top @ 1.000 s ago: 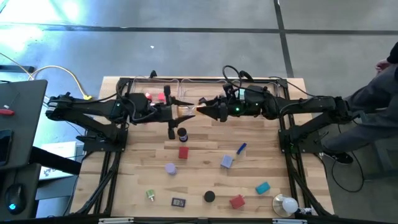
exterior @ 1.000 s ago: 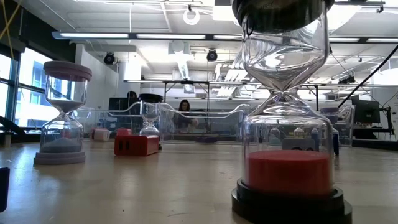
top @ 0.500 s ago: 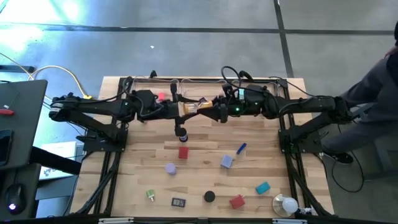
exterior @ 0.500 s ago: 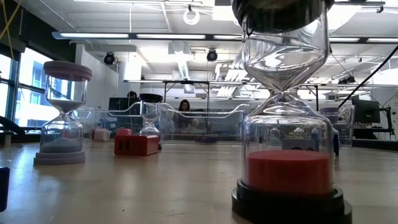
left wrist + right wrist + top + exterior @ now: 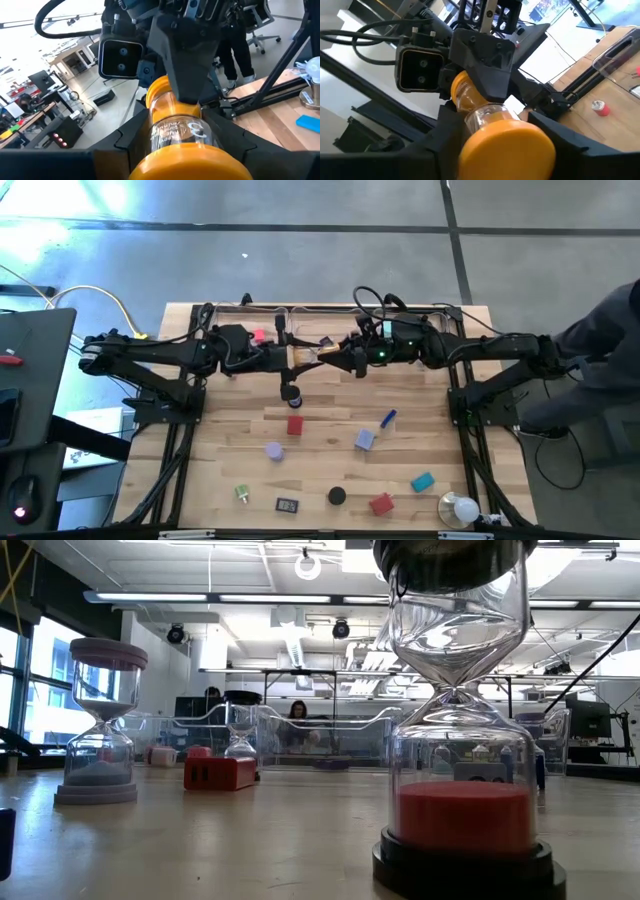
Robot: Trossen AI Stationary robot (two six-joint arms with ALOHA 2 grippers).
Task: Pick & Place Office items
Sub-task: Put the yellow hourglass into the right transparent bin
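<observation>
Both arms meet mid-air over the far-middle part of the counter (image 5: pixel 330 470), and there's an orange-capped sand timer (image 5: pixel 318 355) hanging between them. The left claw (image 5: pixel 297 358) is clamped on one end of it. In the left wrist view its two dark fingers (image 5: pixel 125 147) hug the near orange cap and the clear glass body. The right claw (image 5: pixel 343 359) comes in from the opposite side, pretty much nose to nose with the left one, and its fingers are closing around the timer's other orange cap. So it's one timer lying sideways with the left claw gripping one end and the right claw about to grip the other, well clear of the wood.

Straight under the left claw, on the side toward the near edge, a black-capped timer (image 5: pixel 292 393) stands on the counter, and a red block (image 5: pixel 295 425) sits a bit further out in the same direction. Out from the right claw, also toward the near edge, are a blue stick (image 5: pixel 388 419) and a lavender block (image 5: pixel 365 440) close together. Much further from both claws, along the near edge, there's a lavender round piece (image 5: pixel 274 450), a black round cap (image 5: pixel 337 496), another red block (image 5: pixel 381 504), a teal piece (image 5: pixel 422 481) and a white bulb (image 5: pixel 462 508).

Behind both claws the clear trays (image 5: pixel 262 311) run along the far edge, with a pink piece (image 5: pixel 260 337) just behind the left claw's wrist.
</observation>
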